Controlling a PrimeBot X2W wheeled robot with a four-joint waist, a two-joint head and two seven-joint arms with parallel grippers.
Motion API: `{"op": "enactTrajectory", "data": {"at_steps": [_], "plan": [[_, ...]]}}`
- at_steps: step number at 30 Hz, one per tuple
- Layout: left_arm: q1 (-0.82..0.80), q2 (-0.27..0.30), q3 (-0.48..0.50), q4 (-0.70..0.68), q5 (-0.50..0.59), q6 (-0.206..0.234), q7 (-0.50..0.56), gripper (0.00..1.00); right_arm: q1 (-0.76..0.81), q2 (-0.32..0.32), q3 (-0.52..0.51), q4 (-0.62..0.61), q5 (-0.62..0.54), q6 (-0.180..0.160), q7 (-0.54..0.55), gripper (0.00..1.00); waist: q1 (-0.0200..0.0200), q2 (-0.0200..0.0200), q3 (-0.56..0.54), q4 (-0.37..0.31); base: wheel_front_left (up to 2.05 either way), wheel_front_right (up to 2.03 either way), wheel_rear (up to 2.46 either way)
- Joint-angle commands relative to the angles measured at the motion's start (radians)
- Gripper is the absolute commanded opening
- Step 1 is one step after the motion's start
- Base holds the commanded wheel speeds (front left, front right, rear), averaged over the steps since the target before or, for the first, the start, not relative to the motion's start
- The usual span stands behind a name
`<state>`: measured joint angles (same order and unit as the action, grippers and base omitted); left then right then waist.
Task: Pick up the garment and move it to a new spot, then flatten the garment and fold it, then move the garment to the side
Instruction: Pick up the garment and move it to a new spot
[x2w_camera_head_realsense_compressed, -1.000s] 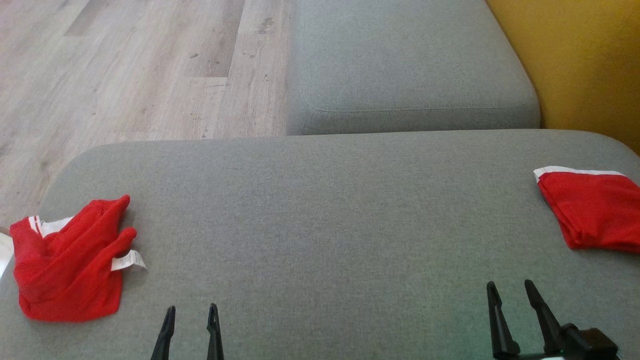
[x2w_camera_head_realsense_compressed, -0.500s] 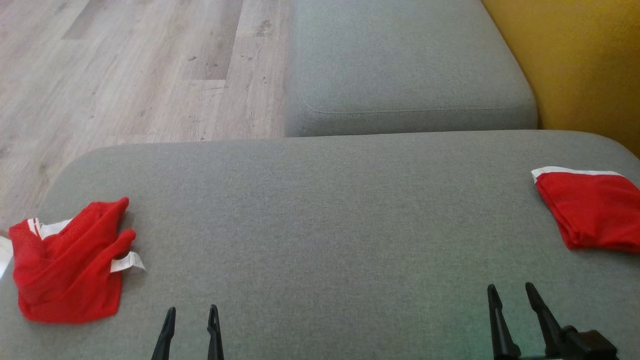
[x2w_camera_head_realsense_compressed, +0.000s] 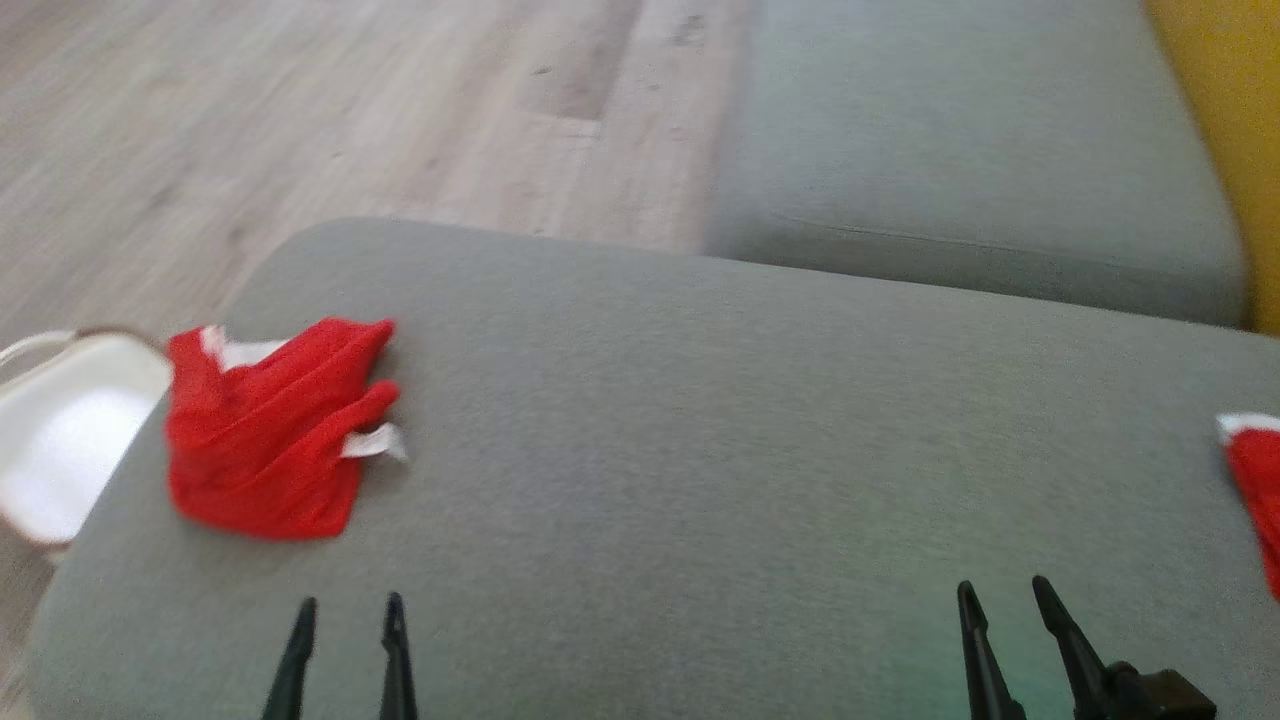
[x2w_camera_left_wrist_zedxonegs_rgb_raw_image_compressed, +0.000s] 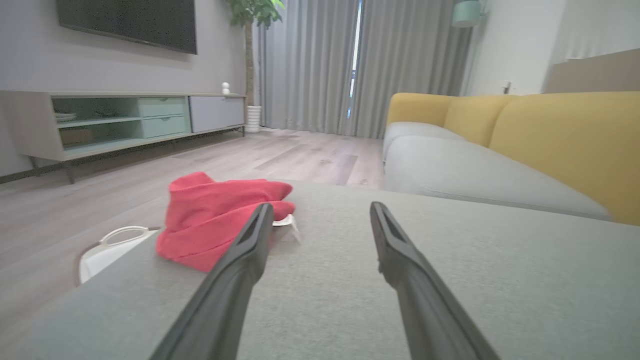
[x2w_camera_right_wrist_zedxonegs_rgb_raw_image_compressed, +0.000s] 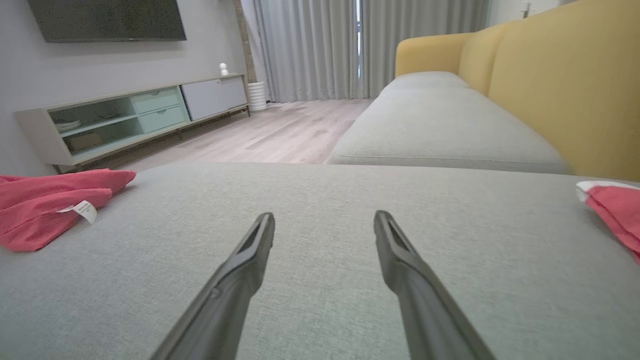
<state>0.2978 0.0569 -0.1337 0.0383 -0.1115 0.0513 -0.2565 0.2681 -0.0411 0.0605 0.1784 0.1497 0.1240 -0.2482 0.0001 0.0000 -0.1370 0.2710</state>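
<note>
A crumpled red garment (x2w_camera_head_realsense_compressed: 270, 430) with white trim and a white label lies near the left end of the grey cushion (x2w_camera_head_realsense_compressed: 700, 450). In the left wrist view the garment (x2w_camera_left_wrist_zedxonegs_rgb_raw_image_compressed: 215, 215) sits just ahead and left of my left gripper (x2w_camera_left_wrist_zedxonegs_rgb_raw_image_compressed: 321, 207), which is open and empty. In the head view the left gripper (x2w_camera_head_realsense_compressed: 350, 603) hovers low at the front, below and slightly right of the garment. My right gripper (x2w_camera_head_realsense_compressed: 1002, 587) stands open and empty near the front right. In the right wrist view the right gripper (x2w_camera_right_wrist_zedxonegs_rgb_raw_image_compressed: 325, 215) hangs over bare cushion, with the garment (x2w_camera_right_wrist_zedxonegs_rgb_raw_image_compressed: 45, 200) far to its left.
A second red piece (x2w_camera_head_realsense_compressed: 1255, 490), folded with a white band, lies at the cushion's right edge. A white basket (x2w_camera_head_realsense_compressed: 60, 430) stands on the wooden floor (x2w_camera_head_realsense_compressed: 300, 120) beside the cushion's left end. Another grey seat (x2w_camera_head_realsense_compressed: 960, 160) and a yellow backrest (x2w_camera_head_realsense_compressed: 1230, 120) lie beyond.
The head camera has turned left, so the whole picture has slid right and the white basket has come into view. Both garments lie where they were, and both grippers stay open.
</note>
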Motion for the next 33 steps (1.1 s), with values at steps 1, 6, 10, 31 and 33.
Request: {"op": "enactTrajectory", "data": {"at_steps": [1, 6, 10, 31, 33], "plan": [[-0.043, -0.006, 0.039, -0.039, 0.012, -0.004, -0.005, 1.0, -0.052, -0.01, 0.025, -0.032, 0.004, 0.007, -0.014, 1.0, -0.0001, 0.0, 0.018, 0.07, 0.0, 0.0, 0.0], [-0.032, -0.006, 0.073, -0.047, 0.013, -0.009, -0.005, 1.0, -0.061, -0.009, 0.036, -0.029, 0.014, 0.007, -0.014, 1.0, -0.0001, 0.0, 0.025, 0.15, 0.0, 0.0, 0.0], [-0.026, -0.007, 0.097, -0.049, -0.003, -0.002, -0.005, 1.0, -0.076, -0.009, 0.054, -0.018, 0.01, 0.007, -0.014, 1.0, -0.0001, 0.0, 0.037, 0.168, 0.0, 0.0, 0.0], [-0.84, 0.265, 0.167, 0.193, -0.017, -0.143, 0.183, 1.0, -0.154, -0.209, 0.011, -0.094, -0.089, 0.007, -0.014, 1.0, -0.0001, 0.0, 0.417, 0.157, 0.0, 0.0, 0.0], [-0.979, 0.294, 0.133, 0.341, -0.024, -0.161, 0.278, 1.0, -0.171, -0.248, 0.005, -0.116, -0.095, 0.007, -0.014, 1.0, -0.0001, 0.0, 0.468, 0.147, 0.0, 0.0, 0.0]]}}
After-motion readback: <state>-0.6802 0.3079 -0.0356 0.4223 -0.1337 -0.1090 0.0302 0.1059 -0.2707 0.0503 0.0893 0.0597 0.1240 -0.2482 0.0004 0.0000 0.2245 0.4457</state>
